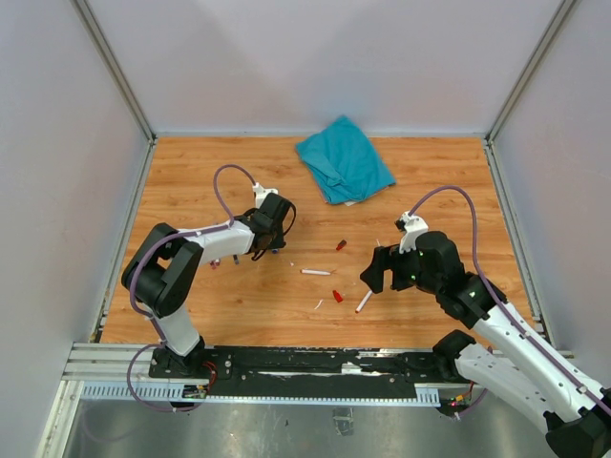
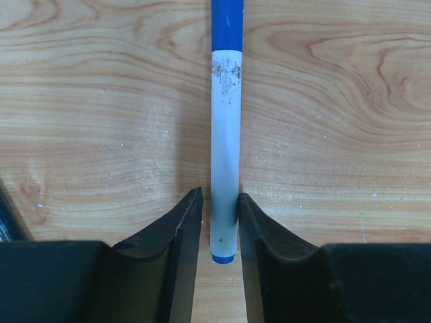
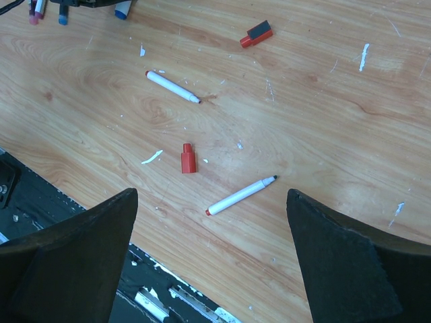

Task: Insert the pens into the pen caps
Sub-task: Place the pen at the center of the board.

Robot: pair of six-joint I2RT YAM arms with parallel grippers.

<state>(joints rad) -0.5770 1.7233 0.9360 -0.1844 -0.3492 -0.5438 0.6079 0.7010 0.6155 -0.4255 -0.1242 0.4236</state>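
Observation:
My left gripper [image 1: 274,237] is low over the table at mid-left. In the left wrist view its fingers [image 2: 182,222] are closing around the lower end of a white pen with a blue cap [image 2: 225,134]. My right gripper [image 1: 374,275] is wide open and empty above the table [image 3: 210,222]. Below it lie a white pen with a red end and dark tip [image 3: 241,196], also visible from above [image 1: 364,301], and a red cap [image 3: 188,158]. A second uncapped pen [image 3: 173,87] and a red and dark cap [image 3: 256,33] lie farther out.
A crumpled teal cloth [image 1: 344,157] lies at the back centre. Small white scraps [image 3: 151,157] dot the wood. More capped pens [image 3: 62,17] lie beside the left gripper. The black base rail [image 1: 315,367] runs along the near edge, and grey walls enclose the table.

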